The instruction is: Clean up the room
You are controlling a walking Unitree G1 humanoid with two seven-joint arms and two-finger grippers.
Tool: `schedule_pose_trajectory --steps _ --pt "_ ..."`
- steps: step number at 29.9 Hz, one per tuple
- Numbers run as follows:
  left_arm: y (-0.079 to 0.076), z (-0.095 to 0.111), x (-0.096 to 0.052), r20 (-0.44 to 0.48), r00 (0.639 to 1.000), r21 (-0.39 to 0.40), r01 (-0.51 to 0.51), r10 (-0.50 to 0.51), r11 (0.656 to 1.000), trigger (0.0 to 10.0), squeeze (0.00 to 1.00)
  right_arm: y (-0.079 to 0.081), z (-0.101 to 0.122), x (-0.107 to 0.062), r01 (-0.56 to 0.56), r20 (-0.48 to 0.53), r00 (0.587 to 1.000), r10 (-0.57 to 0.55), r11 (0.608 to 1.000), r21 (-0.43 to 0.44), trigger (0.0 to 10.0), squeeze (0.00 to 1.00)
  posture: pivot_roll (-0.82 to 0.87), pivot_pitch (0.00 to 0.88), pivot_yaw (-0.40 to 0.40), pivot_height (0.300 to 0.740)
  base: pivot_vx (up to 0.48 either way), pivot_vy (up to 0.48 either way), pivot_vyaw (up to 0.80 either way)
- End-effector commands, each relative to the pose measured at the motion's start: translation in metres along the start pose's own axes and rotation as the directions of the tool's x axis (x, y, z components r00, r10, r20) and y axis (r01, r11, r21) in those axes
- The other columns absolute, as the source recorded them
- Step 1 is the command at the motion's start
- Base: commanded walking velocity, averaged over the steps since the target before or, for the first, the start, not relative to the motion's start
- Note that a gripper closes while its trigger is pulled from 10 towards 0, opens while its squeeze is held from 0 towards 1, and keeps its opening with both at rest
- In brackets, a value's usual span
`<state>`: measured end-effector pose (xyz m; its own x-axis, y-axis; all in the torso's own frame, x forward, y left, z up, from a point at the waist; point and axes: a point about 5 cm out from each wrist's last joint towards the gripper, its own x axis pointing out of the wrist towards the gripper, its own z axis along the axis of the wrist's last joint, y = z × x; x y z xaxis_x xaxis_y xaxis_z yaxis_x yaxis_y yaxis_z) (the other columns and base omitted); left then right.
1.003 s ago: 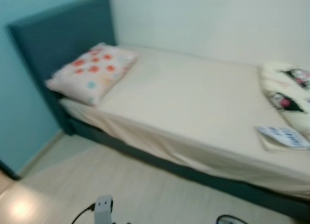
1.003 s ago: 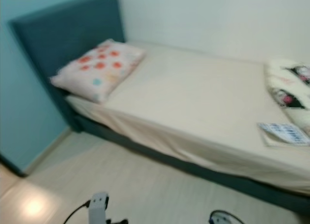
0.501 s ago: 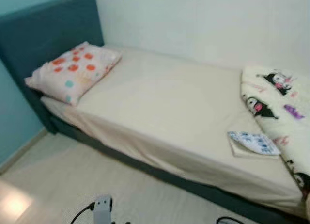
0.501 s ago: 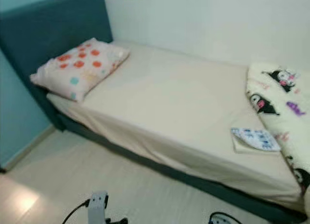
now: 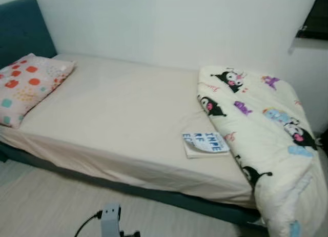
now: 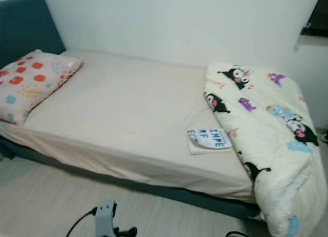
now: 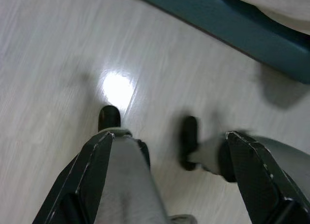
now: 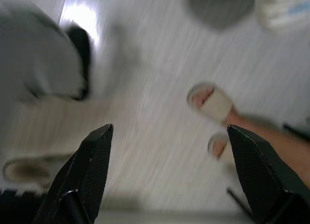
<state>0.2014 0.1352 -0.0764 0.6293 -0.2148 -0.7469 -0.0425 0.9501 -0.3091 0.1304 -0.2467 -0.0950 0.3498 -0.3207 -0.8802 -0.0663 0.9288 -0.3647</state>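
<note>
**Book on the bed edge, both arms hanging low over the floor**

From where the robot stands, the bed (image 5: 123, 109) runs crosswise in front of it, headboard off to the left. The thing most out of place is a book (image 5: 205, 143) lying flat on the bare sheet close to the near edge, at about 1 o'clock from the robot. Its right side sits just beside the bunched cartoon-print duvet (image 5: 266, 139), which is heaped over the foot end from 1 to 3 o'clock and spills down toward the floor. The book's long side runs roughly along the bed's length, so its near edge faces the robot. A spotted pillow (image 5: 28, 85) rests at the head end, around 10 o'clock, well apart from the book.

Neither arm is anywhere near the mattress. The left gripper (image 7: 179, 180) points down at the pale floor (image 7: 58, 49) with its fingers spread wide and nothing between them; the robot's own legs and feet show beyond. The right gripper (image 8: 169, 175) also hangs over the floor, fingers spread and empty, and a person's sandalled foot (image 8: 209, 101) stands on the boards past it.

I'd judge the right arm the nearer one for the book, since it lies right of centre, though the robot seems to need to step closer first.
</note>
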Motion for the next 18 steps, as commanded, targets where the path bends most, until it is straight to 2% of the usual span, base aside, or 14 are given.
schedule_pose_trajectory --steps 1,10,16,18 --pt "0.005 -0.009 -0.002 -0.025 0.999 -0.014 -0.028 0.027 1.000 10.0 0.00 -0.002 0.006 0.000 0.005 0.025 1.000 -0.006 1.000 0.028 10.0 0.00 -0.03 0.086 0.029 0.740 0.000 0.000 0.00" --pt "0.005 -0.006 -0.002 -0.012 1.000 0.011 -0.020 0.020 1.000 10.0 0.00 -0.004 0.015 0.001 0.004 0.049 0.999 -0.005 1.000 0.029 10.0 0.00 -0.03 0.066 0.025 0.740 0.000 0.000 0.00" --pt "0.005 -0.006 -0.002 -0.019 1.000 0.017 -0.021 0.021 1.000 10.0 0.00 -0.004 0.016 0.001 -0.002 0.057 0.998 0.000 0.999 0.036 10.0 0.00 -0.03 0.051 0.025 0.740 0.274 0.000 0.00" --pt "0.005 -0.006 -0.002 -0.026 0.999 0.012 -0.026 0.026 1.000 10.0 0.00 0.001 0.024 0.000 -0.054 0.090 0.995 0.048 0.996 0.072 10.0 0.00 -0.04 0.044 0.028 0.740 0.381 0.000 0.00"
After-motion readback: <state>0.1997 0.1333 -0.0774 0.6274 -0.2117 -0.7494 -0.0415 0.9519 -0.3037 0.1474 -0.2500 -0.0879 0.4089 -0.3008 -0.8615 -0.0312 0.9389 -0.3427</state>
